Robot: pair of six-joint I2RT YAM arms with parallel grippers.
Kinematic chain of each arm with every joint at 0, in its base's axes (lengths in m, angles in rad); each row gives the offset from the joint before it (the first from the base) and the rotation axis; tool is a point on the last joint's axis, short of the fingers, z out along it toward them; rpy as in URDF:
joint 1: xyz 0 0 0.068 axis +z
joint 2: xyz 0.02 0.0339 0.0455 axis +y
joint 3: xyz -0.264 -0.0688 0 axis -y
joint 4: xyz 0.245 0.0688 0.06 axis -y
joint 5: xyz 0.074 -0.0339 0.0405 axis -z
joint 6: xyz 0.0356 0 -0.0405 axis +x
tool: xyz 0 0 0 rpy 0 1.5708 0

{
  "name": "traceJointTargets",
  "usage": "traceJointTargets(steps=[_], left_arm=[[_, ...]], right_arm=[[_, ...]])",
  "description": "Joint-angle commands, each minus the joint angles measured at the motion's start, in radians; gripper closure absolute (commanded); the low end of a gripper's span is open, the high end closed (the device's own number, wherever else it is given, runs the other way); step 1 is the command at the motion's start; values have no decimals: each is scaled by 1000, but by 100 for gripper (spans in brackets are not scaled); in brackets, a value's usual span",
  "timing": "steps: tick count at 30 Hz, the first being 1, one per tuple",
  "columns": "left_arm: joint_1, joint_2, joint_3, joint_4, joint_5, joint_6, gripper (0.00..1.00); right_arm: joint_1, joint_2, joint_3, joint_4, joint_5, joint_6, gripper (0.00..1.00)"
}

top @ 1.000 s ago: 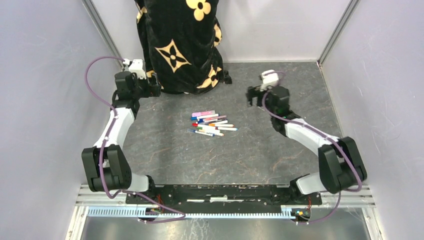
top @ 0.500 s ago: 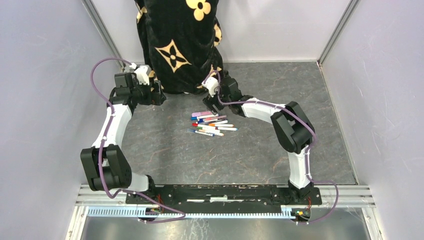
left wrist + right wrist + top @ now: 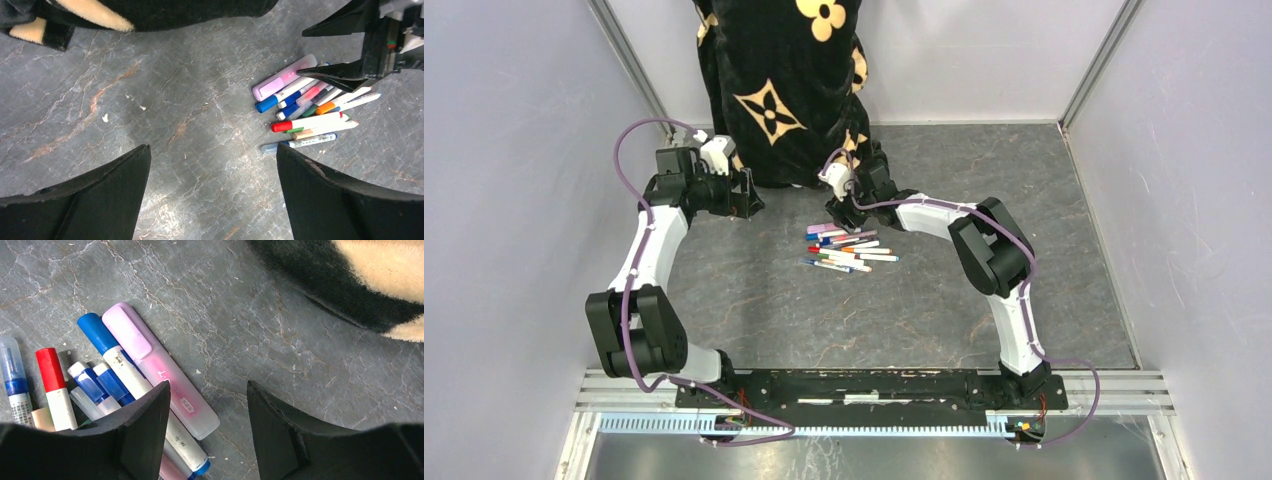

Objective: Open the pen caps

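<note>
The pens [image 3: 849, 247] lie in a loose pile mid-table, all with their caps on. The right wrist view shows a pink highlighter [image 3: 150, 355], a blue cap [image 3: 95, 330] and a red cap [image 3: 49, 369]. My right gripper [image 3: 842, 212] is open and hovers over the far end of the pile. Its jaws [image 3: 208, 385] straddle the bare floor just beside the highlighter's end and hold nothing. My left gripper [image 3: 746, 198] is open and empty, left of the pile. In its own view [image 3: 213, 147] the pens [image 3: 310, 107] and the right gripper [image 3: 302, 54] show at the upper right.
A black cloth with cream flower shapes [image 3: 784, 90] hangs at the back, its hem reaching the floor just behind both grippers. Grey walls close in the left, right and back sides. The table is dark marbled stone [image 3: 894, 310].
My right arm has swung from the far right of the table leftward to the pen pile. My left gripper has shifted a little right toward the pens.
</note>
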Motion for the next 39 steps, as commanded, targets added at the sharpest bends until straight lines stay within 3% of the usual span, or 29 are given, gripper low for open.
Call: traceJointTargets(steps=[1, 9, 14, 21, 29, 35, 39], left_arm=[[7, 2, 54, -19, 64, 48, 0], [5, 8, 80, -63, 98, 74, 0], [6, 10, 96, -91, 128, 90, 0], [6, 10, 109, -120, 147, 104, 0], [6, 10, 113, -166, 179, 160, 0], [5, 39, 138, -259, 227, 252, 0], [4, 57, 154, -298, 241, 277, 0]], right_arm=[[2, 29, 42, -1, -34, -16, 38], [2, 53, 40, -10, -47, -16, 42], [1, 17, -47, 35, -82, -6, 34], [2, -35, -129, 95, -94, 14, 35], [2, -8, -64, 59, -133, 10, 38], [13, 31, 37, -19, -136, -70, 26], [11, 52, 64, -53, -163, -98, 23]])
